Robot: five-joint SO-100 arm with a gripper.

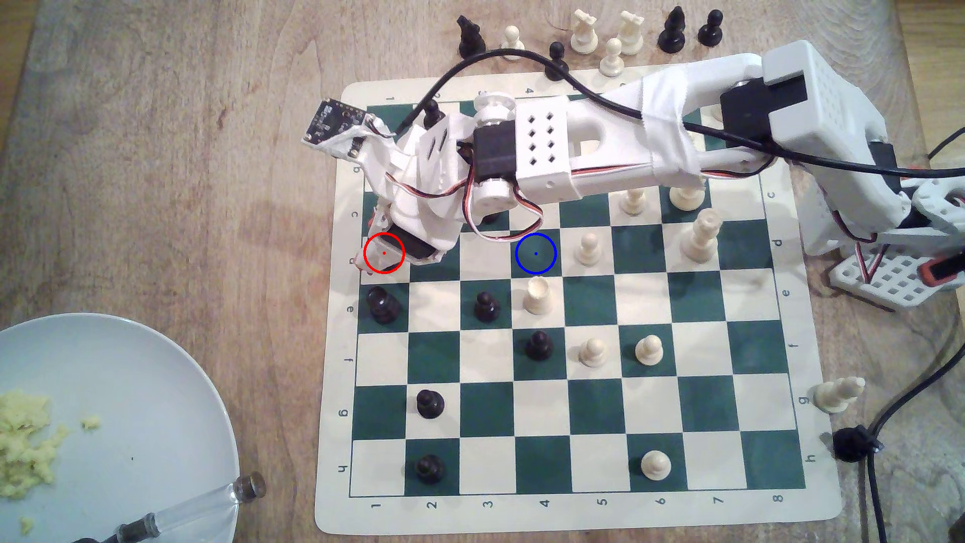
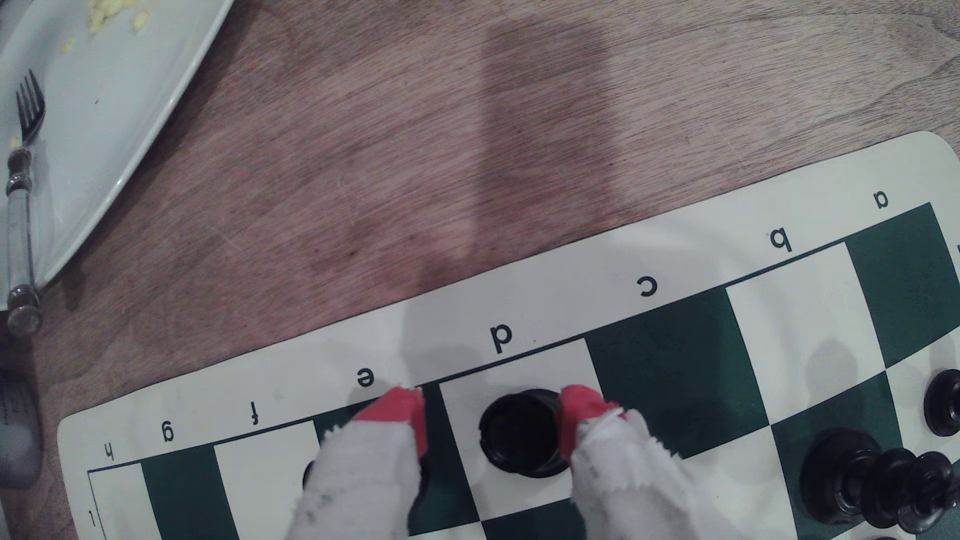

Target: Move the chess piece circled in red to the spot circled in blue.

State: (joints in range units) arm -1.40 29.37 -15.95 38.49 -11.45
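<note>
Black and glossy, the rook (image 2: 524, 433) stands on the white d1 square at the board's (image 1: 783, 501) edge; the wrist view shows its notched top between 2 red-tipped fingers (image 2: 576, 415), the one on the c side touching it, the one on the e side standing apart with a strip of board between; so the gripper (image 2: 491, 423) is spread around the rook, not clamped on it. From the exterior view the rook is hidden under the arm's wrist, and the red ring (image 1: 384, 253) marks its square at about 9 o'clock from the board's centre; the gripper (image 1: 389, 250) covers that ring. That view also gives the spot (image 1: 536, 253), a green square ringed in blue, bare, 3 squares toward 3 o'clock from the red ring; a white pawn (image 1: 588, 248) sits just beside it at 3 o'clock. Between 8 and 9 o'clock off the board lies a plate (image 1: 156, 376); the wrist view shows a fork (image 2: 23, 171) on it.
</note>
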